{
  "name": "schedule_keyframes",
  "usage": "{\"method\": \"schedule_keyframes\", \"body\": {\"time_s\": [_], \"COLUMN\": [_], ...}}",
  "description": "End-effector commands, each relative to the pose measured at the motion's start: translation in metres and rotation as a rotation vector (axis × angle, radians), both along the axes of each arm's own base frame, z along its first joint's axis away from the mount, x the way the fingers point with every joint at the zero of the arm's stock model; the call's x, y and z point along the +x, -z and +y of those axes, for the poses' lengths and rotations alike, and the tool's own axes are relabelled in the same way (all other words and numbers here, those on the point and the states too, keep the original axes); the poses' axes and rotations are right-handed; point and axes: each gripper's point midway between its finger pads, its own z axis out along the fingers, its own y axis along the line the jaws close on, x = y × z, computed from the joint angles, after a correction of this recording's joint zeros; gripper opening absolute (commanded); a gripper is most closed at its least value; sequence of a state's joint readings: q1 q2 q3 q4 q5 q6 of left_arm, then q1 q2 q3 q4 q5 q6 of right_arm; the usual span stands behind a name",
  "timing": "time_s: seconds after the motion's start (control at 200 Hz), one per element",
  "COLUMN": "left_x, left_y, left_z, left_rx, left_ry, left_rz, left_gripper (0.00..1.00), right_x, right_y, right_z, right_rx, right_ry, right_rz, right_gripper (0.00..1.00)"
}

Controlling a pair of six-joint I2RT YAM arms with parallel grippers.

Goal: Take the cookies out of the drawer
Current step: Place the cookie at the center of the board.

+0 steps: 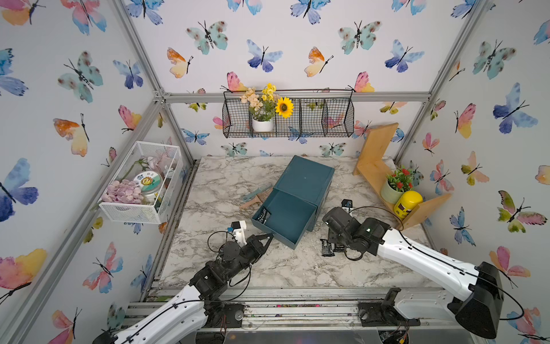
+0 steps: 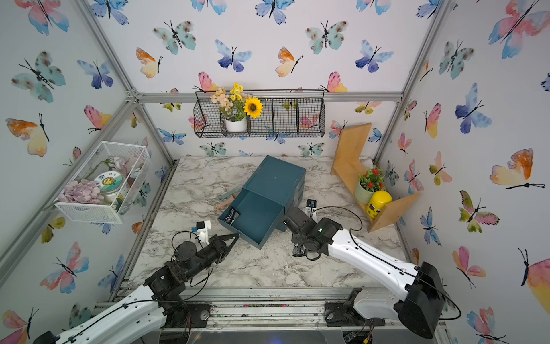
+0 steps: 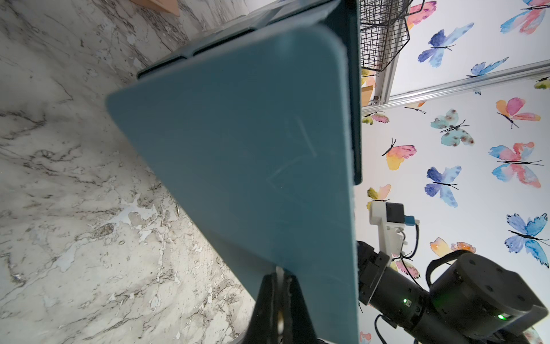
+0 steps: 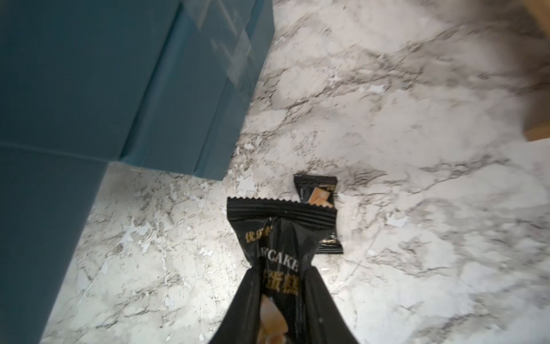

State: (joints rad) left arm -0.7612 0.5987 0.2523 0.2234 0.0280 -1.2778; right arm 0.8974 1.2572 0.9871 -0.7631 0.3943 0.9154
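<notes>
A teal cabinet (image 1: 306, 175) sits askew in the middle of the marble tabletop (image 1: 214, 178), its top drawer (image 1: 293, 219) pulled out toward the front edge. Both top views show a few black cookie packets in the drawer (image 2: 230, 216), bunched in its front left corner. The left gripper (image 1: 270, 236) has its fingers pressed together with no gap between them, the tips near the middle of the drawer's front. In the left wrist view the fingers (image 3: 268, 293) meet the lower edge of the drawer's front panel. Whether they pinch a lip there or only touch it I cannot tell. The right gripper (image 4: 281, 274) hangs over the tabletop just off the cabinet's right side, nearer the front edge than the back. Its fingers are clamped narrowly on the held cookie packet (image 4: 279, 235), a black wrapper with gold lettering. The wrapper is creased at the waist where the fingers squeeze it, and its serrated end points away from the wrist. Below it a second cookie packet on the tabletop (image 4: 320, 190), black with a tan biscuit printed on it, lies flat on the marble, partly hidden by the held one. A teal comb (image 1: 257, 190) lies beside the cabinet's left side. At the back right corner stands a wooden shelf (image 1: 372, 166) carrying a potted plant (image 1: 397, 184) and a yellow jar (image 1: 407, 204).
</notes>
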Motion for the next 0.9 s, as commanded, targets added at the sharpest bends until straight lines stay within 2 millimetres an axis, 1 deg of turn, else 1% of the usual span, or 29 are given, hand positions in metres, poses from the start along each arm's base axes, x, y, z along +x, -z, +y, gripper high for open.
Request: {"method": "schedule_keyframes", "body": {"time_s": [0.0, 0.165, 0.26, 0.355, 0.656, 0.896], "left_x": [0.005, 0.005, 0.005, 0.005, 0.005, 0.005], "left_y": [-0.015, -0.013, -0.012, -0.013, -0.012, -0.011], "left_z": [0.001, 0.002, 0.002, 0.003, 0.002, 0.003], "left_rx": [-0.012, -0.008, -0.006, -0.008, -0.006, -0.01], "left_ry": [-0.019, -0.022, -0.024, -0.025, -0.024, -0.026], "left_rz": [-0.051, -0.049, -0.045, -0.048, -0.045, -0.042], "left_gripper": [0.0, 0.0, 0.0, 0.0, 0.0, 0.0], "right_x": [-0.003, -0.009, -0.011, -0.012, -0.01, -0.009], "right_y": [0.009, 0.041, 0.054, 0.067, 0.093, 0.11], "right_z": [0.035, 0.048, 0.055, 0.057, 0.065, 0.063], "right_rx": [0.157, 0.197, 0.226, 0.231, 0.227, 0.189], "right_ry": [-0.091, -0.136, -0.165, -0.172, -0.211, -0.201], "right_rz": [0.015, 0.064, 0.073, 0.077, 0.085, 0.104], "right_gripper": [0.25, 0.25, 0.25, 0.25, 0.25, 0.28]}}
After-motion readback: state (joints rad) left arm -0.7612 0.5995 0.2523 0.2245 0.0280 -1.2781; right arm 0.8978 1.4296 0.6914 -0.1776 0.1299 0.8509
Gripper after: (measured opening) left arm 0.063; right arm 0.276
